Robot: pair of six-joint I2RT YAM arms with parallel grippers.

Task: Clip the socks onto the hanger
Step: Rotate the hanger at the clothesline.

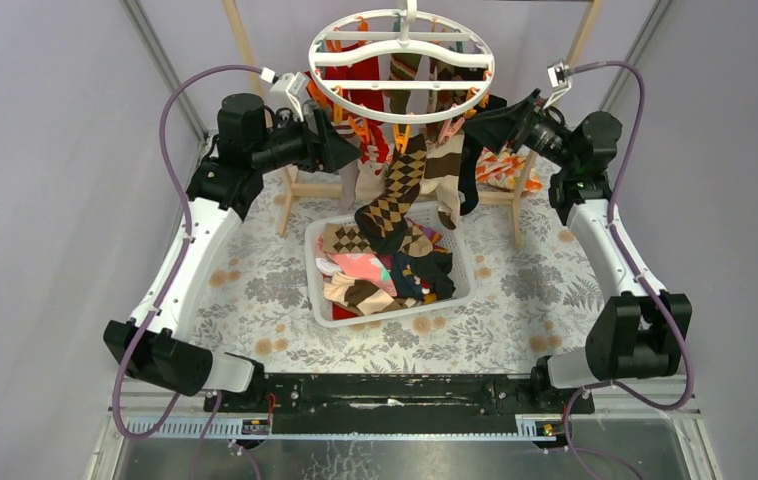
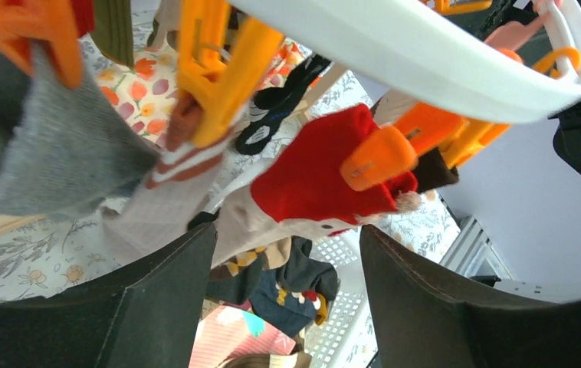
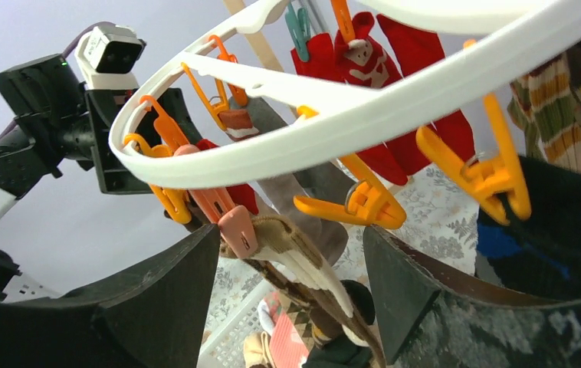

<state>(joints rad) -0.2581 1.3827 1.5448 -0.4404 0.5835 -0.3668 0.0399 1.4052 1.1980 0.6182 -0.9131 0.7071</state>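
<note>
Hanger [image 1: 402,62] was flanked by the left pincer [image 1: 353,150] and the right pincer [image 1: 472,116], both spread and grasping nothing, apparently placed to reach clips [image 3: 358,203] beside the argyle sock [image 1: 395,195].

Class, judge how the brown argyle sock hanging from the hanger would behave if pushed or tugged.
Probably floppy: the argyle sock hangs limp, bending at the foot. Likely light: one small clip carries it. A push would probably swing it on the hanger.
</note>
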